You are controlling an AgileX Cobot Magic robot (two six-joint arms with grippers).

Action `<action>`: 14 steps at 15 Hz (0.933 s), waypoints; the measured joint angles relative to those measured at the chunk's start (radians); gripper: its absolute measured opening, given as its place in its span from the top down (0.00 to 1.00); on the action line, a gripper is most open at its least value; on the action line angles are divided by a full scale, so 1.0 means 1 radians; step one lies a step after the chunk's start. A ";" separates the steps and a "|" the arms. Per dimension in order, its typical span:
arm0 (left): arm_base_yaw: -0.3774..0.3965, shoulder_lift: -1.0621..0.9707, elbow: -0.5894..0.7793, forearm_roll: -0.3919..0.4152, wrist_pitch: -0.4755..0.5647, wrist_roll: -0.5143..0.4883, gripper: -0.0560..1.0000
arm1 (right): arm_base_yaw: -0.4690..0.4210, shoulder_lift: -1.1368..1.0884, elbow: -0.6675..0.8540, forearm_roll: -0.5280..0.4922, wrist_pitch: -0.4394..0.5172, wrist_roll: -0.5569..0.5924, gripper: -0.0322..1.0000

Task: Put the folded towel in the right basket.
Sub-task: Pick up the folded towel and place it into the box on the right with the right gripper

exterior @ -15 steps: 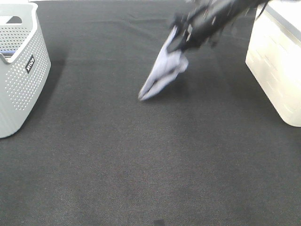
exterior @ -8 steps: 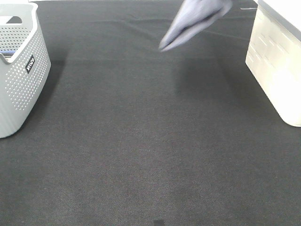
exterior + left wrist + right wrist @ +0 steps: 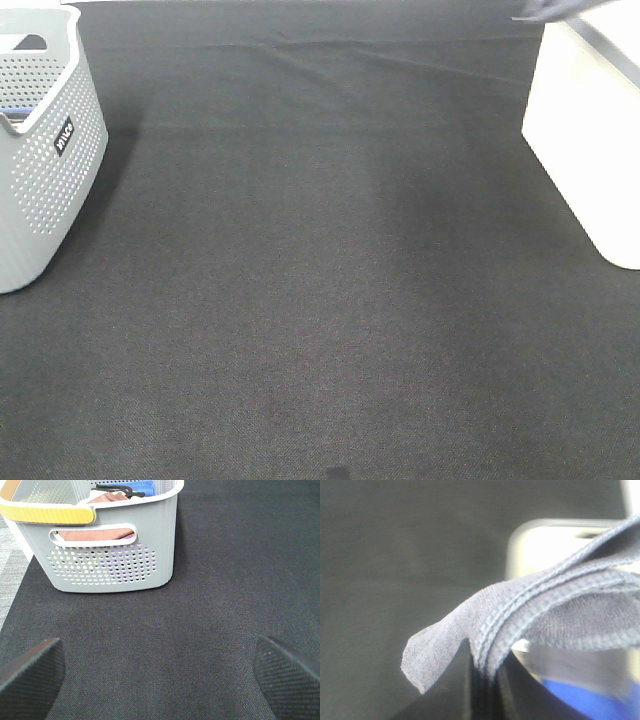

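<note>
Right gripper (image 3: 483, 692) clamps the folded towel (image 3: 545, 610), held aloft at the right basket (image 3: 585, 150) rim. Transport step appears in hand. Next move likely requires centring over the basket opening, then release.

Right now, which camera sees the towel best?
The right wrist camera: the towel fills it, stitching clear. The high camera catches only a sliver at the top edge, by the white basket. The left wrist camera misses it.

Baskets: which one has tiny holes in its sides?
The grey plastic basket on the left, perforated with dots; the white basket on the right shows none.
</note>
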 joint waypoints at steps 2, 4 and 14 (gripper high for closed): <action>0.000 0.000 0.000 0.000 0.000 0.000 0.02 | -0.077 0.015 0.000 -0.004 0.000 0.020 0.91; 0.000 0.000 0.000 0.000 0.000 0.000 0.02 | -0.112 0.053 0.000 -0.004 0.014 0.046 0.91; 0.000 0.000 0.000 0.000 0.000 0.000 0.02 | -0.113 0.269 0.002 -0.079 0.022 0.125 0.24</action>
